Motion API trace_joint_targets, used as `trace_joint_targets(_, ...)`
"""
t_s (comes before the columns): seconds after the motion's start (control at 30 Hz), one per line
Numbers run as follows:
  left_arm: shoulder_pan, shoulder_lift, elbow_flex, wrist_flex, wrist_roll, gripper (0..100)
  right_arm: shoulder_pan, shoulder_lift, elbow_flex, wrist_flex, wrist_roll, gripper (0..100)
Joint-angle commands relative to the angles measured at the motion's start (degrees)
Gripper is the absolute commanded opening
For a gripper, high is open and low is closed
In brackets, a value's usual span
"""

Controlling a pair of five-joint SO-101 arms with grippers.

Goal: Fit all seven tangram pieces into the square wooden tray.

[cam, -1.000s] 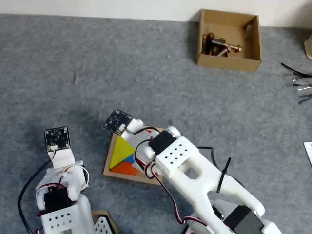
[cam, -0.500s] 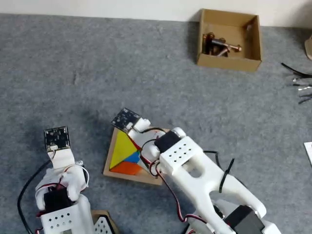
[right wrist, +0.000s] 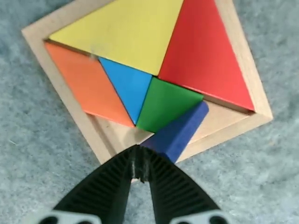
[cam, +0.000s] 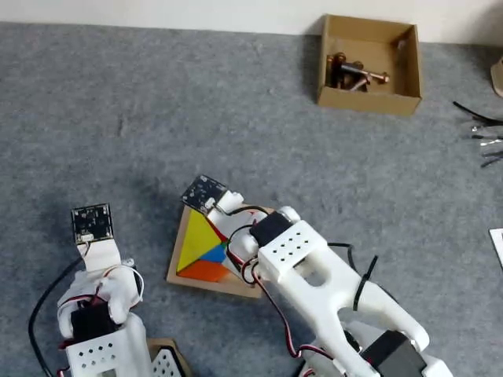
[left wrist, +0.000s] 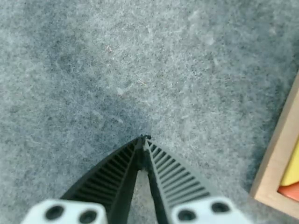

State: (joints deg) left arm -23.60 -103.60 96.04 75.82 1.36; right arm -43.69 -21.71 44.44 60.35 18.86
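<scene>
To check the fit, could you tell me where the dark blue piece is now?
In the right wrist view, the dark blue piece lies tilted over the tray's empty corner, beside the green piece, just ahead of the right gripper.

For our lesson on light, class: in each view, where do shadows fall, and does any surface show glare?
High view: a soft shadow darkens the grey carpet left of the wooden tray. Left wrist view: a dark patch lies on the carpet around the tip of the left tool. Right wrist view: the light is even, with no strong glare on the yellow triangle.
</scene>
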Motion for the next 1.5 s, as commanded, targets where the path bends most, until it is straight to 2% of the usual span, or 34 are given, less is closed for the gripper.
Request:
trace_joint_targets(0.0, -0.75, -0.31, 1.1, 0.18, 0.62, 1, 0.84, -0.22, -0.31, -1.01, 0.62, 0.4)
trace_joint_targets(0.53, -0.75, -0.31, 1.1, 0.18, 0.62, 1, 0.31, -0.66, -5.14, -0.75, 0.18, 0.4)
trace_joint_targets(0.8, -0.75, -0.31, 1.1, 0.18, 0.62, 1, 0.75, -0.48, -9.98, 3.82, 0.35, 0.4)
trace_joint_targets(1.1, -0.75, -0.31, 1.1, 0.18, 0.62, 1, 6.29, -0.48, -5.49, -3.3, 0.62, 0.4)
trace_joint_targets(1.47, -0.75, -0.31, 1.1, 0.18, 0.62, 1, 6.64, -0.04, -1.63, -4.97, 0.62, 0.4)
